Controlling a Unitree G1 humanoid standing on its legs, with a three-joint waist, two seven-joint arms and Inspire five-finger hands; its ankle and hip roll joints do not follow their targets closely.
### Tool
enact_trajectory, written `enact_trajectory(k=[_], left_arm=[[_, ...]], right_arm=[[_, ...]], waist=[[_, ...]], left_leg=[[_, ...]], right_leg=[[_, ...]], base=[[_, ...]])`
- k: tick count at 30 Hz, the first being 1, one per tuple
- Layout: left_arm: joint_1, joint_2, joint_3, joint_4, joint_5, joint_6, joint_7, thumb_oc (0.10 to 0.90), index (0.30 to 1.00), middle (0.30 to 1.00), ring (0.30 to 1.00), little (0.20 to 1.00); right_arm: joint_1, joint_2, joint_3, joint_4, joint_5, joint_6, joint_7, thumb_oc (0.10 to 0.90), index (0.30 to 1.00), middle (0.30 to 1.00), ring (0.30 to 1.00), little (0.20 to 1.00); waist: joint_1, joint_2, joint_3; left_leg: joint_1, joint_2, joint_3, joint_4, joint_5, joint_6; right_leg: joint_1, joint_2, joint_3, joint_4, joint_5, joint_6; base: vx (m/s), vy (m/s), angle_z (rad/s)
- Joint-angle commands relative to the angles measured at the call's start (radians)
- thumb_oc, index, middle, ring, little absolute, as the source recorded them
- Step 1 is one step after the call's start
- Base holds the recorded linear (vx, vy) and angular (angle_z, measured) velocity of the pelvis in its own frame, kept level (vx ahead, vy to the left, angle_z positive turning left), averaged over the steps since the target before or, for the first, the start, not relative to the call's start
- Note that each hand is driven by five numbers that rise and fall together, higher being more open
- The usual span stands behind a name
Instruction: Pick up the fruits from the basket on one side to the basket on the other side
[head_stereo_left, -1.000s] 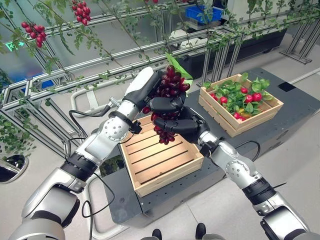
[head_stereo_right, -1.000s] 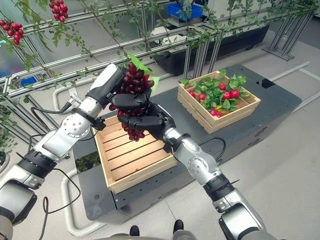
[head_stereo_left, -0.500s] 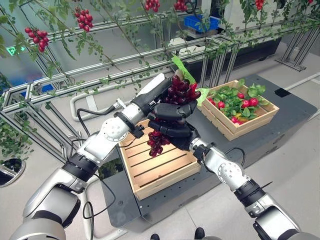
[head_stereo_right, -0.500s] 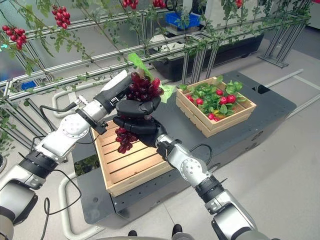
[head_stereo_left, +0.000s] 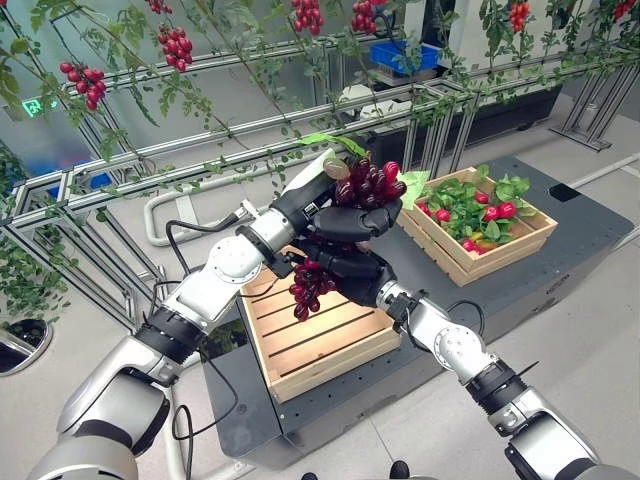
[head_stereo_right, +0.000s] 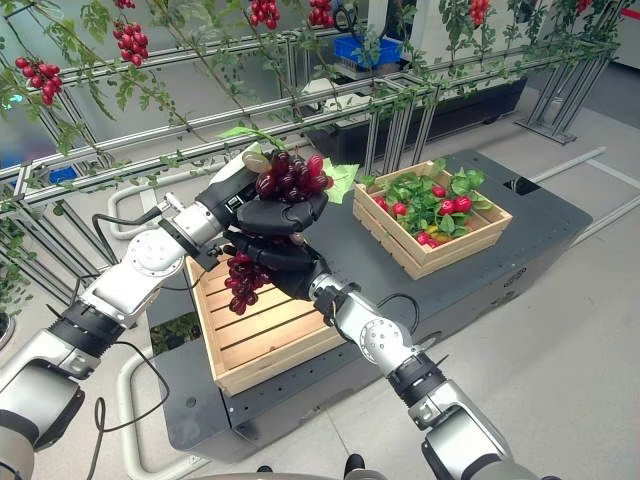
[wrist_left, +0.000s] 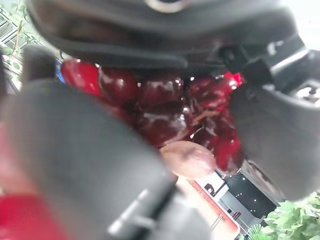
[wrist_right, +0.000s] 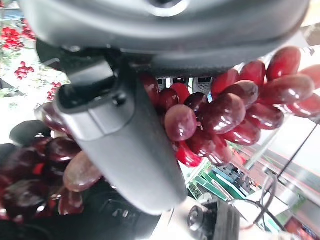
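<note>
From the left eye view I see both hands raised together over the near crate, an empty slatted wooden box on the left part of the dark desk. My left hand has its fingers curled round the upper part of a grape bunch, dark red, with green leaves at its top. My right hand sits just below, fingers closing about the lower grapes, which dangle above the near crate without touching it. The far crate stands at the right of the desk, well apart, holding red fruits among green foliage.

The right eye view gives the same arrangement: the grape bunch is between the left hand above and the right hand beneath. The desk rests on a pale grey floor. Behind it runs a metal rail frame strung with vines and red fruit clusters; a blue bin sits farther back.

In the left wrist view, the left hand's dark fingers close tight around glossy grapes.

In the right wrist view, the right hand's thumb reaches across the grapes, which hang past it.
</note>
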Motion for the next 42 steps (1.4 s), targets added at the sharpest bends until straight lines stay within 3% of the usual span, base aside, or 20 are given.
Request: enact_trajectory(k=[1,14,24,28,35,39,42], left_arm=[[-0.170,-0.095,-0.027,0.063,-0.070,-0.109,0.008,0.800,0.900,0.900,0.900,0.900],[-0.046,-0.106,0.031,0.145,-0.036,-0.123,0.020,0.800,0.900,0.900,0.900,0.900],[0.040,-0.093,0.080,0.137,-0.043,-0.143,0.007,0.800,0.900,0.900,0.900,0.900],[0.081,-0.095,0.112,0.100,-0.135,-0.152,-0.029,0.800,0.900,0.900,0.900,0.900],[0.258,-0.178,0.234,-0.060,-0.277,-0.174,-0.052,0.800,0.900,0.900,0.900,0.900],[0.343,-0.220,0.311,-0.150,-0.344,-0.208,-0.011,0.800,0.900,0.900,0.900,0.900],[0.388,-0.249,0.345,-0.198,-0.299,-0.230,0.065,0.800,0.900,0.900,0.900,0.900]], right_arm=[[-0.165,0.150,-0.069,0.016,-0.009,-0.172,-0.008,0.400,0.300,0.300,0.300,0.300],[-0.090,0.124,-0.096,0.018,-0.139,-0.223,-0.032,0.400,0.300,0.300,0.300,0.300],[-0.016,0.090,-0.139,0.022,-0.142,-0.229,-0.020,0.400,0.300,0.300,0.300,0.300],[0.019,0.074,-0.164,0.021,-0.174,-0.225,-0.012,0.400,0.300,0.300,0.300,0.300],[0.121,0.053,-0.224,0.007,-0.244,-0.211,0.002,0.400,0.300,0.300,0.300,0.300],[0.173,0.040,-0.271,0.000,-0.274,-0.203,-0.009,0.400,0.300,0.300,0.300,0.300],[0.199,0.042,-0.301,0.011,-0.287,-0.207,-0.024,0.400,0.300,0.300,0.300,0.300]], waist=[[0.014,-0.013,-0.109],[0.007,-0.015,-0.103],[0.000,-0.019,-0.098],[-0.001,-0.023,-0.097],[0.005,-0.036,-0.093],[0.010,-0.044,-0.090],[0.015,-0.049,-0.083]], left_leg=[[0.016,-0.036,-0.024,0.002,-0.139,0.011],[0.012,-0.034,-0.015,0.002,-0.137,0.013],[0.009,-0.032,-0.001,0.002,-0.135,0.016],[0.008,-0.031,0.002,0.002,-0.137,0.017],[0.015,-0.030,0.003,0.002,-0.142,0.021],[0.016,-0.030,0.000,0.002,-0.147,0.022],[0.019,-0.028,-0.003,0.002,-0.149,0.022]], right_leg=[[0.094,-0.043,0.006,0.002,-0.154,0.020],[0.085,-0.043,0.011,0.002,-0.148,0.021],[0.076,-0.042,0.019,0.002,-0.141,0.023],[0.071,-0.042,0.020,0.002,-0.139,0.025],[0.072,-0.040,0.027,0.002,-0.138,0.025],[0.073,-0.039,0.028,0.002,-0.140,0.023],[0.075,-0.037,0.028,0.002,-0.140,0.021]], base=[[0.00,0.000,0.00],[0.00,0.000,0.00],[0.00,0.002,-0.01],[0.01,0.003,-0.04],[0.02,0.000,-0.05],[0.03,-0.009,-0.01],[0.01,-0.004,-0.01]])
